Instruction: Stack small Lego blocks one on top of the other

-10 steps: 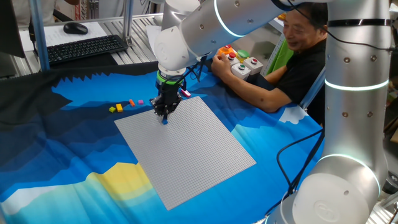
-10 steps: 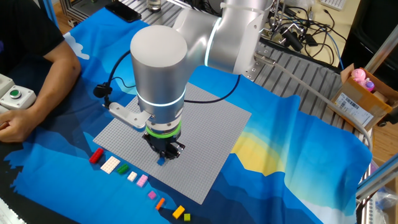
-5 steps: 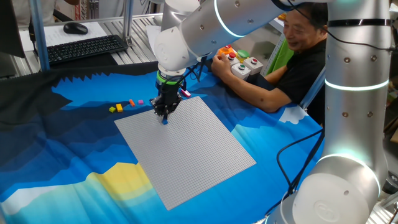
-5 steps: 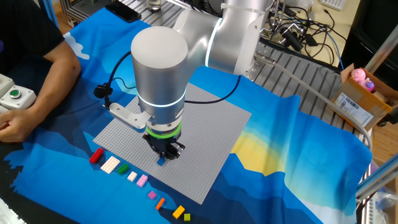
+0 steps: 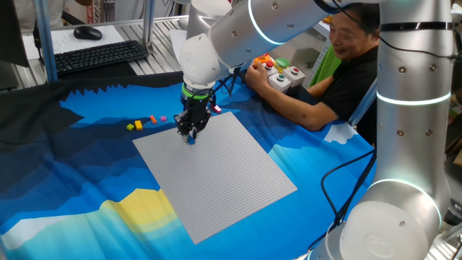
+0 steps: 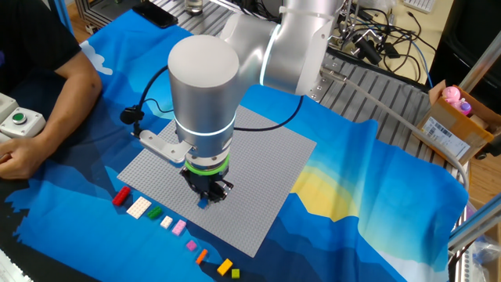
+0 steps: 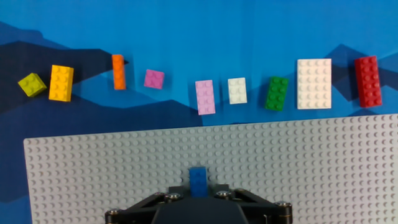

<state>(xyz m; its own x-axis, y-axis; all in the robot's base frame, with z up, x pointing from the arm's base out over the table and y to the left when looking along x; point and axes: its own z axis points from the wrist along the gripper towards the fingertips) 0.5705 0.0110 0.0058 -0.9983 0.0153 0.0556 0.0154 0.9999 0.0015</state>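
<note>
No writing, brand, number or sign can be read in any of the three views. The cardboard box [image 6: 452,124] at the right edge of the other fixed view carries a white label, but its print is too small to make out, and the black keyboard [image 5: 99,55] in one fixed view shows no legible keys.

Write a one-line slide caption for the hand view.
Gripper at a blue Lego brick on the grey baseplate, with nine loose bricks lined up on the blue cloth beyond.

Blue block [image 7: 198,180] on baseplate [image 7: 323,168], others [image 7: 205,96] alongside
</note>
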